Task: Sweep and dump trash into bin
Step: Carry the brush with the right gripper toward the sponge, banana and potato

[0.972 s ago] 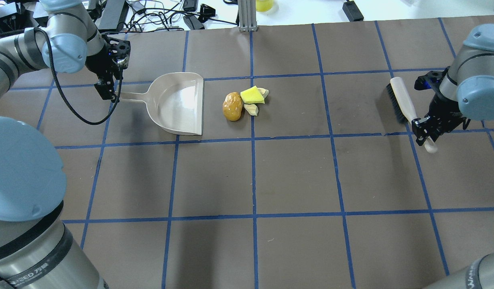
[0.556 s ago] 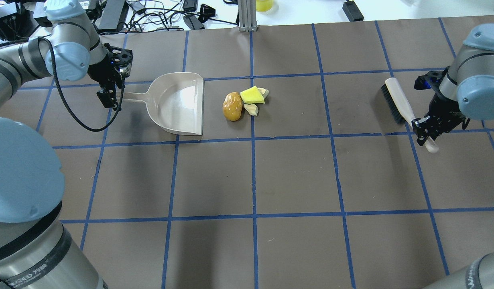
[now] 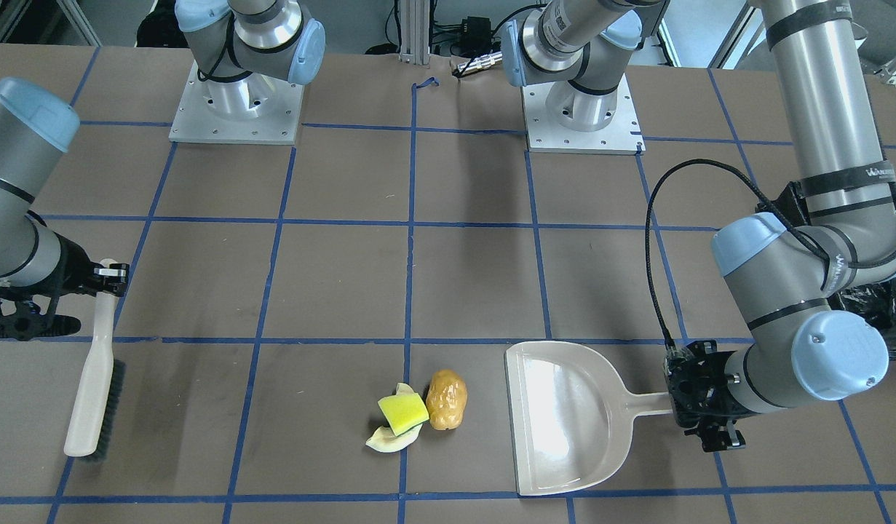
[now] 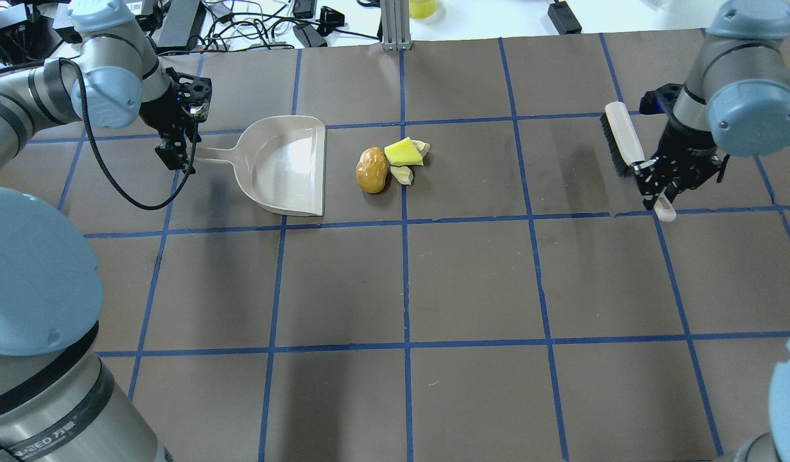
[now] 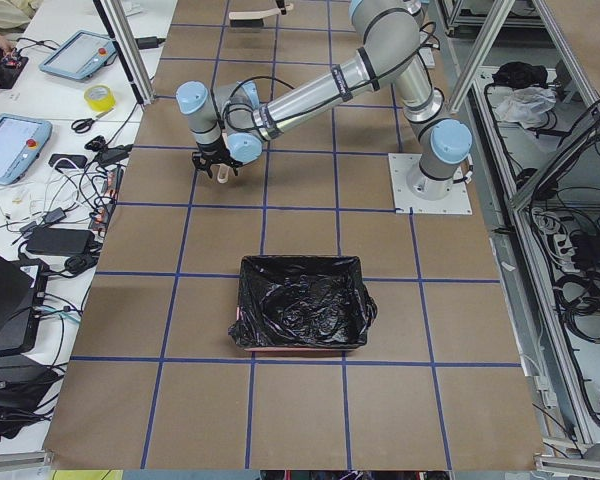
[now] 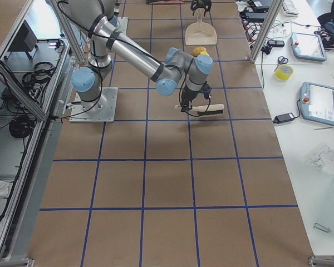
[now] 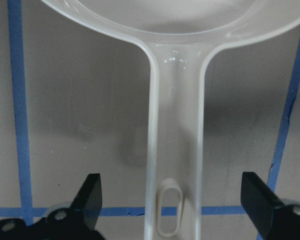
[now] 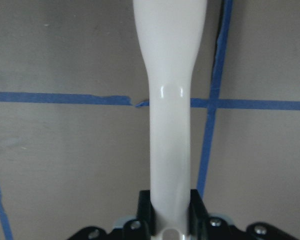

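The surface [image 4: 472,282] is dull brown, gridded with blue tape [image 4: 405,282]. The dustpan [image 4: 285,167] is beige. The brush [image 4: 619,138] has a cream handle and black bristles. The lump [image 4: 372,170] is glossy golden-brown, the sponge [image 4: 403,153] yellow with a green side, and the peel [image 3: 389,441] pale cream. The bin [image 5: 302,268] is glossy black with a pink edge.

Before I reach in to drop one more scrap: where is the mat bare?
Widest bare patch: between the trash pile and the brush in the right pincer. The mat rows on the robot's side of the pile are bare too. Crowded: the slim gap between dustpan and potato lump, and around the open left pincer straddling the dustpan handle.
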Motion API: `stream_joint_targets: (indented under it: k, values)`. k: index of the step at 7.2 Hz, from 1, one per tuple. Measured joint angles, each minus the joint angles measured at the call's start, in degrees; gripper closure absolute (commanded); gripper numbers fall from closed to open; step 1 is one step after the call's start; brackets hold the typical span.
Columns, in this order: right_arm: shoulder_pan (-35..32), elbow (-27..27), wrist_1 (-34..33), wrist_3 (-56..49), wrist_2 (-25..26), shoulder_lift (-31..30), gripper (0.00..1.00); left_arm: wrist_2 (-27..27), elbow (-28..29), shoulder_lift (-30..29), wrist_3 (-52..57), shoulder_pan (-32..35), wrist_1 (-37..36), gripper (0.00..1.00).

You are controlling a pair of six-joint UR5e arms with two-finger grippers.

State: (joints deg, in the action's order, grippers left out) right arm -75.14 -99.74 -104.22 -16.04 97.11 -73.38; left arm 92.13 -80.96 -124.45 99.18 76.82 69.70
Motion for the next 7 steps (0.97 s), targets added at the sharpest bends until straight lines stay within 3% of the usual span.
stream_joint_targets:
  k: [2,3,7]
  values:
    - [-10.3,1.8,0.9,14.3,0.1,0.3,0.92,0.0,0.1,0.2,0.3,0.0,0.0,0.89]
    - [-15.6,3.5,0.9,22.4,-0.1,2.0,0.92,0.0,0.0,0.2,0.3,0.2,0.0,1.00]
    - [-30.9,13.0,0.8,41.4,-2.4,11.9,0.96,0.4,0.1,0.8,0.0,0.5,0.0,1.00]
